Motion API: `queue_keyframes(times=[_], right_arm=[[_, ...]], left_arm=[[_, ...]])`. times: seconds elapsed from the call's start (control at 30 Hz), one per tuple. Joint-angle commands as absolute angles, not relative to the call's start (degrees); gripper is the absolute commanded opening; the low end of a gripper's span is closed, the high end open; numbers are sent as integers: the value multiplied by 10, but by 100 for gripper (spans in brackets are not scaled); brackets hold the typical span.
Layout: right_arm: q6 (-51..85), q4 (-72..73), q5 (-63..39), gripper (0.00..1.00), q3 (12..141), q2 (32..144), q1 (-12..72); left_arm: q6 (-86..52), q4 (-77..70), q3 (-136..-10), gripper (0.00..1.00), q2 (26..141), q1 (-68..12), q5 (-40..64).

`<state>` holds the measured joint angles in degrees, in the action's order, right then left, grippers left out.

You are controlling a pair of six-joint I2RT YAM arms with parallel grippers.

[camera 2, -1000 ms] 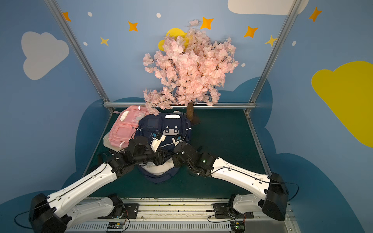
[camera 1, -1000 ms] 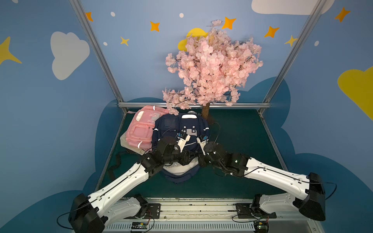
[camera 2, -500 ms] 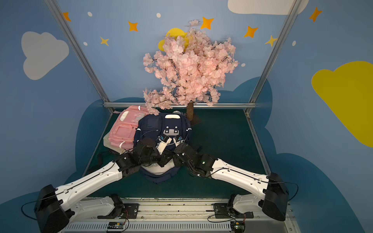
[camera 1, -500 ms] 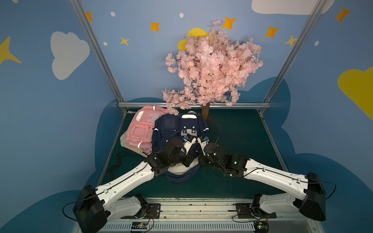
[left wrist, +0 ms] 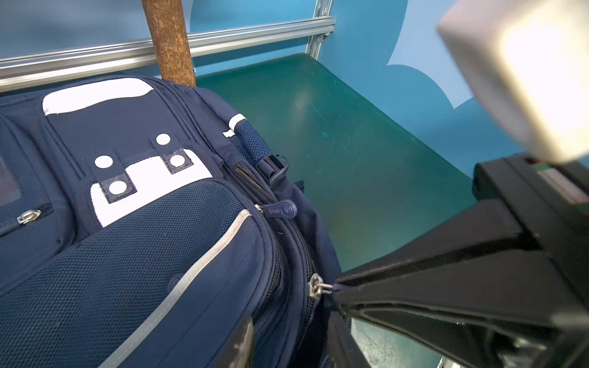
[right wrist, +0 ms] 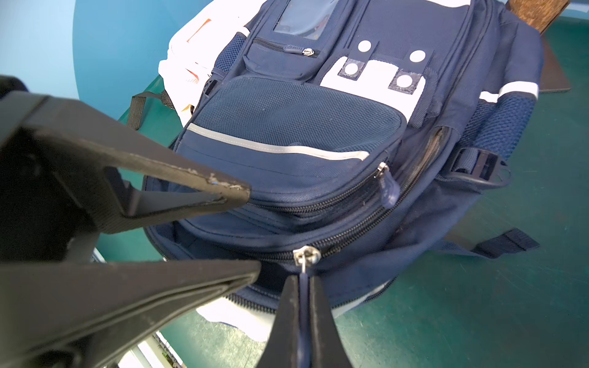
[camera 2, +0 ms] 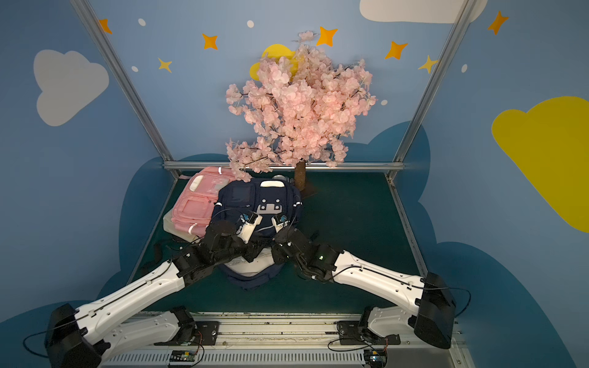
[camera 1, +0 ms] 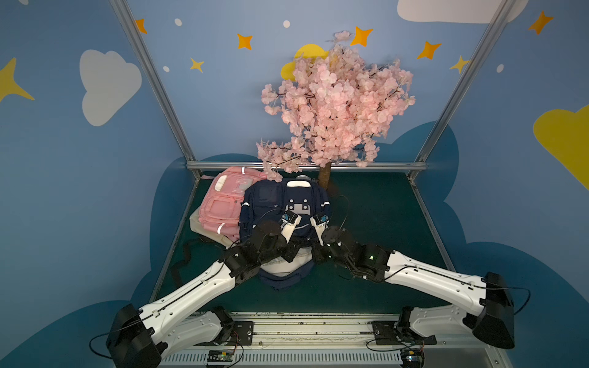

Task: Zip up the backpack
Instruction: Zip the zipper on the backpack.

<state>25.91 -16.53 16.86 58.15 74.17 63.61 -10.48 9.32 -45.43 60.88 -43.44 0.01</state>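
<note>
While your right gripper (right wrist: 302, 277) pinches the zipper pull (right wrist: 305, 264) on the navy backpack (right wrist: 293, 127), mid-zip I'd say, brace it with the spread left gripper (right wrist: 251, 230), then drag.

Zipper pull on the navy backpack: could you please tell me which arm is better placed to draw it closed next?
Right. The right gripper is shut on the pull, so it can simply draw. The left gripper stands open astride the backpack edge, probably better suited to bracing.
</note>
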Motion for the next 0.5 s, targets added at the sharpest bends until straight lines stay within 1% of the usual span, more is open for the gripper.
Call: queue_keyframes(times=[0.0, 0.2, 0.27, 0.37, 0.47], right_arm=[[263, -129, 159, 0, 584, 730, 642], [261, -132, 157, 0, 587, 731, 643], [261, -132, 156, 0, 588, 733, 643], [262, -131, 155, 0, 587, 735, 643], [264, -133, 167, 0, 587, 742, 643]], left_arm=[[-92, 87, -453, 39, 625, -432, 0], [-81, 87, -449, 40, 671, -433, 54], [-82, 95, -450, 39, 695, -433, 54], [-83, 85, -439, 32, 714, -433, 54], [-81, 80, -432, 21, 714, -433, 41]])
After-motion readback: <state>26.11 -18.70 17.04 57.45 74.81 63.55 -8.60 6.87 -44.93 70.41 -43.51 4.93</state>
